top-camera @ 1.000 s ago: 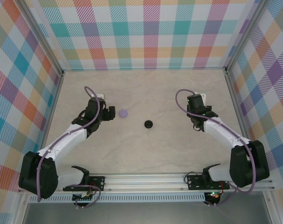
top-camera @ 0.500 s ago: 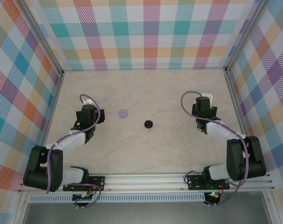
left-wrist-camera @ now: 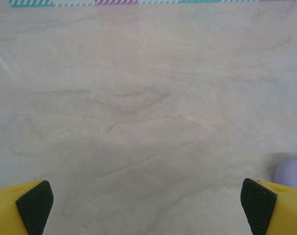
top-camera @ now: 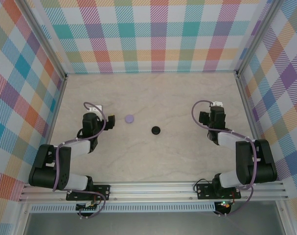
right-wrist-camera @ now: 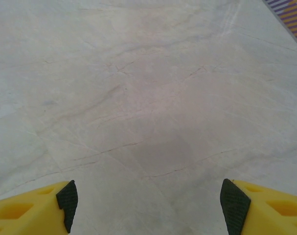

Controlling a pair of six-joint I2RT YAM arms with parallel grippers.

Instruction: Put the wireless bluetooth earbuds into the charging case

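Two small round charging cases lie closed on the marble table, a lilac one and a black one. My left gripper hovers left of the lilac case, jaws open over bare table; the case's edge peeks in beside the right fingertip. My right gripper stands well to the right of the black case, open with nothing between its fingers. The earbuds are out of view.
Checked walls and metal posts close the table on three sides. The arms' mounting rail runs along the near edge. Both arms are folded back close to their bases.
Both arms have come down lower over the table. Both pairs of jaws have spread wider.
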